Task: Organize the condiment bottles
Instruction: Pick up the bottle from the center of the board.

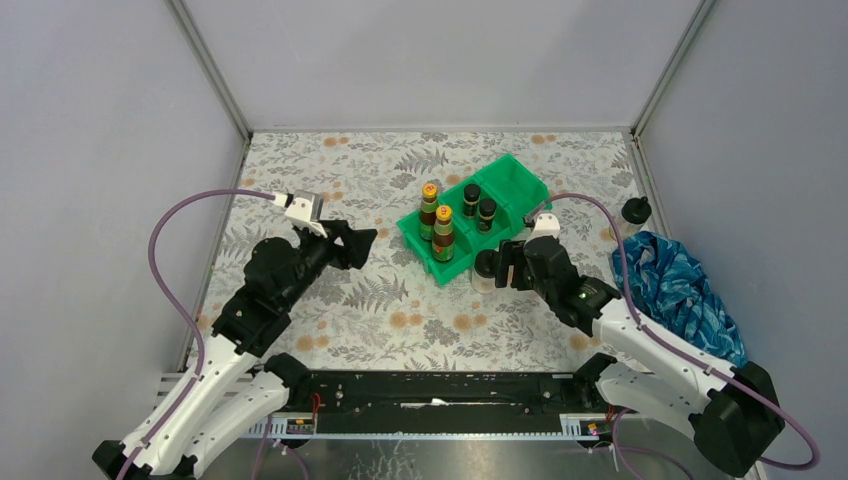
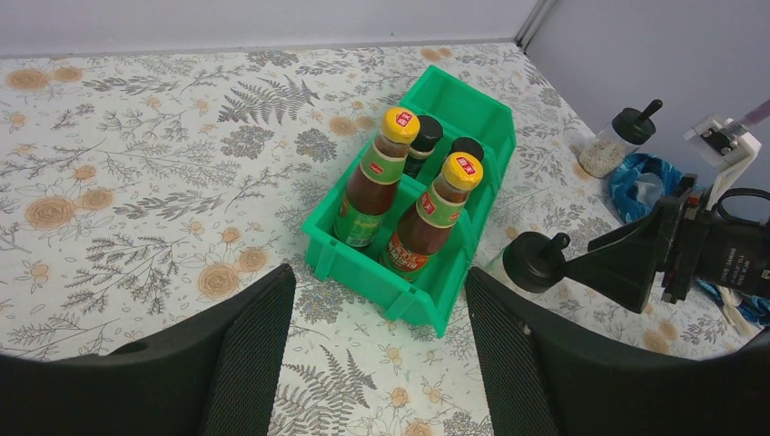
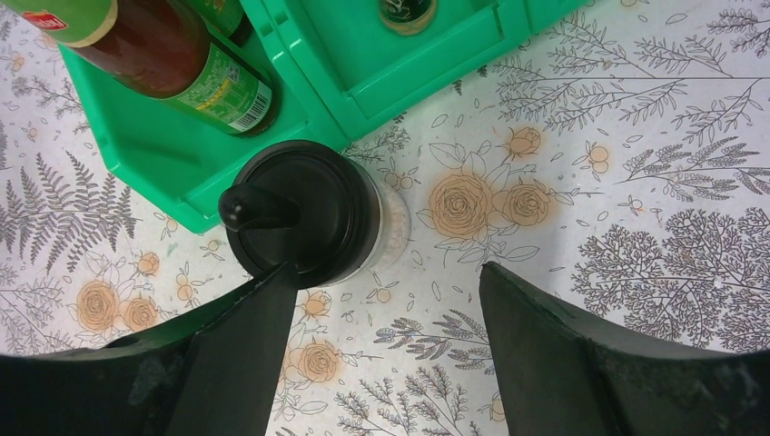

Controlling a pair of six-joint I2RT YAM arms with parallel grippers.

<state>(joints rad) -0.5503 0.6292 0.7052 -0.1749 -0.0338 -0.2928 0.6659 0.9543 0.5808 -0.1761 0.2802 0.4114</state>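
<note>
Closest in, my right gripper hangs with jaws released and nothing held. One fingertip seems to touch the rim of a black-lidded clear jar of pale grains, and the other is over bare worktop. The jar is off-centre, so closing now would likely shove it sideways. It stands just beside the corner of the green plastic divided bin, and that wall could tip it or jam my finger.

There is open room only on the side away from the bin. The brown yellow-capped bottles fill the near compartment and the short dark black-capped jars the middle one. Carrying the jar to the far compartment risks clipping those tall caps.

A second clear jar waits near the blue cloth. My left gripper is slack and empty, well back.
</note>
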